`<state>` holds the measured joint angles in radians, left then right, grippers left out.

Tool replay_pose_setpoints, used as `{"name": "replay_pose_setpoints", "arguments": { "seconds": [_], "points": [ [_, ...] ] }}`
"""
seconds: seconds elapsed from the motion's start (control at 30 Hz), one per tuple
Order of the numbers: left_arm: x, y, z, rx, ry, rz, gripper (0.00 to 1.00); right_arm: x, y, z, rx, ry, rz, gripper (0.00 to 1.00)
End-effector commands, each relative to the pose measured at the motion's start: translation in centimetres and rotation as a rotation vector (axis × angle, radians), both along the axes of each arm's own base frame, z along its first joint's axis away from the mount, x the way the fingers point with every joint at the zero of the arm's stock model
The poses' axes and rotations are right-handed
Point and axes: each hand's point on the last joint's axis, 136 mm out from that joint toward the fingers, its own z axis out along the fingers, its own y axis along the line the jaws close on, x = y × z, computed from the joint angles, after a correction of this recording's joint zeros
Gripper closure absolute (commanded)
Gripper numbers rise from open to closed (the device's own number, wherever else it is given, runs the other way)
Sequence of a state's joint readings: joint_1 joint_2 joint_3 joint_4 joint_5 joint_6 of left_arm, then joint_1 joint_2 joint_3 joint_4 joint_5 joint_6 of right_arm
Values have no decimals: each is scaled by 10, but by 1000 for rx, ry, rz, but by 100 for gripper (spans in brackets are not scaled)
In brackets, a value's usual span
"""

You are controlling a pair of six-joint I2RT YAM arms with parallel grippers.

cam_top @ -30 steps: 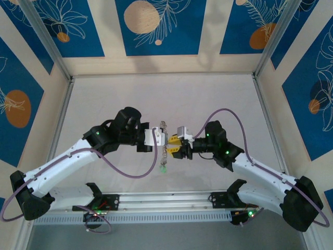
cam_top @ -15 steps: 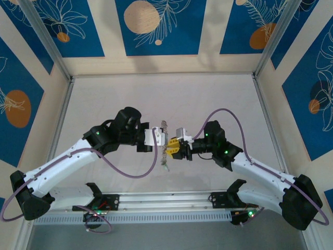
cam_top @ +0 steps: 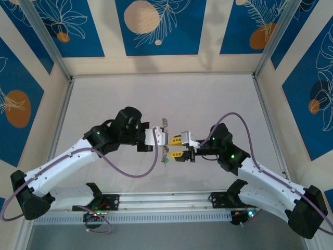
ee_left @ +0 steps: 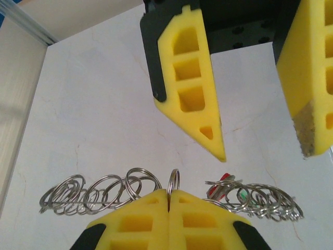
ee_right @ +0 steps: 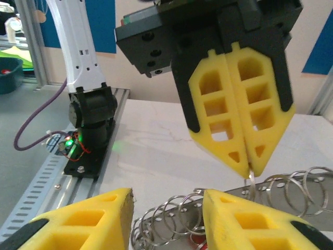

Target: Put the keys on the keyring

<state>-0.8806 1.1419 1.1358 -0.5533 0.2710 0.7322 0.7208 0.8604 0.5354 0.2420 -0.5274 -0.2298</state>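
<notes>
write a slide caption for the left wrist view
Left end effector pinches a keyring flanked by chains of rings, with the open right end effector facing it.

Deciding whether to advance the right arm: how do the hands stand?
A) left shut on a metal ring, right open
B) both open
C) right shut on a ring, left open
A: the left hand pinches a metal ring edge-on, while the right hand stands open, fingers apart.

No writing, label or number can be read.
</notes>
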Motion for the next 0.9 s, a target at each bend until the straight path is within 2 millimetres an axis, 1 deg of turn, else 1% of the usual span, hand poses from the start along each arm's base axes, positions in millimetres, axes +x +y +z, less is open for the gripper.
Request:
{"name": "replay_pose_setpoints", "arguments": {
  "seconds": [0.0,0.1,0.27,0.33,0.47,0.57,0.77,0.87],
  "points": [
    [-5,-8,18,-69,-25,-36,100,9,-1,-2,-1,-30,-59,62],
    [-4,-8,17,-68,-24,-35,100,15,0,-4,-9,-37,-85,63],
    [-5,-9,15,-65,-13,-39,100,24,0,-5,-9,-47,-129,60],
    [-5,-9,15,-66,-13,-40,100,25,0,-5,-9,-49,-133,58],
    [-6,-10,13,-63,-4,-43,100,24,1,-4,-7,-52,-119,58],
    [-6,-11,13,-63,2,-43,100,26,3,-3,-12,-54,-117,60],
    [-6,-12,11,-59,7,-49,100,32,8,-2,-29,-48,-121,69],
    [-6,-13,9,-54,12,-50,100,33,10,-3,-37,-45,-119,70]
  ]
}}
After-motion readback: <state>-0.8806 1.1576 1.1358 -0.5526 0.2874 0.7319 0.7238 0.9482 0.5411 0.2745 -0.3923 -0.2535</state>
